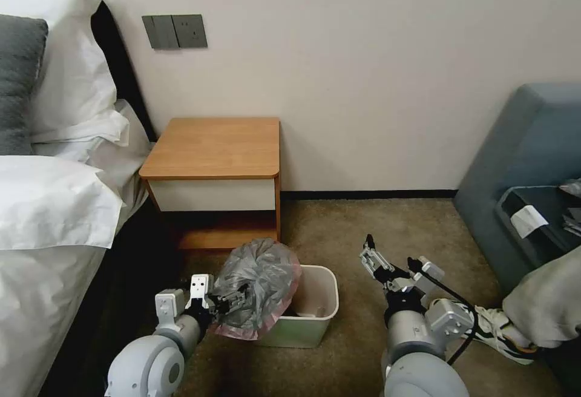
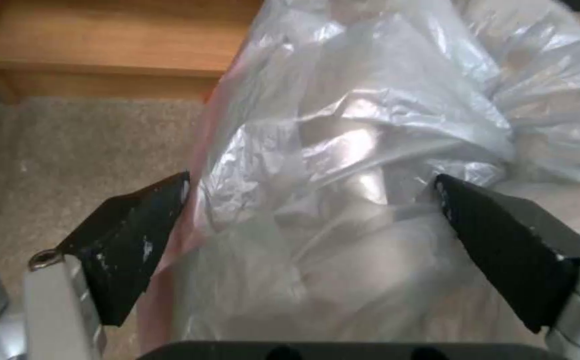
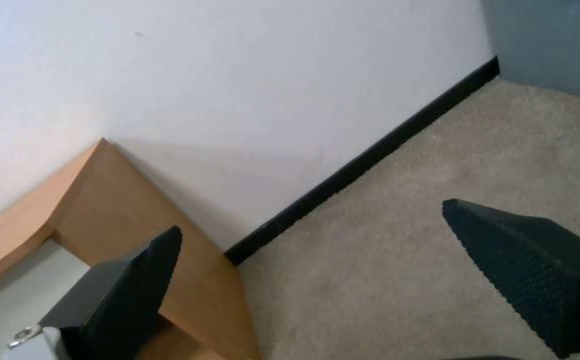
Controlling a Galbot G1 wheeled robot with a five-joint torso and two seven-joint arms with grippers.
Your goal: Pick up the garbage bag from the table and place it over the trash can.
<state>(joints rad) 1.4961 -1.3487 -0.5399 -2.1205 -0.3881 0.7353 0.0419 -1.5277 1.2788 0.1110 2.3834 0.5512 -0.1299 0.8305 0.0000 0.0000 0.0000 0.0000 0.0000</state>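
The garbage bag (image 1: 260, 285) is a crumpled grey translucent bundle with a pinkish rim, bulging up over the left part of the cream trash can (image 1: 318, 306). My left gripper (image 1: 224, 303) is at the bag's left side. In the left wrist view its fingers stand wide apart, open, with the bag (image 2: 369, 125) filling the gap of the left gripper (image 2: 309, 195). The table (image 1: 212, 146) stands behind the can against the wall, its wooden top bare. My right gripper (image 1: 390, 253) hangs open over the carpet to the right of the can, and in its wrist view the right gripper (image 3: 309, 220) has nothing in it.
A bed with white linen (image 1: 48, 215) runs along the left. A blue-grey sofa (image 1: 526, 161) stands at the right, with a person's leg and shoe (image 1: 502, 330) near my right arm. Carpet (image 1: 363, 221) lies open between the table and the sofa.
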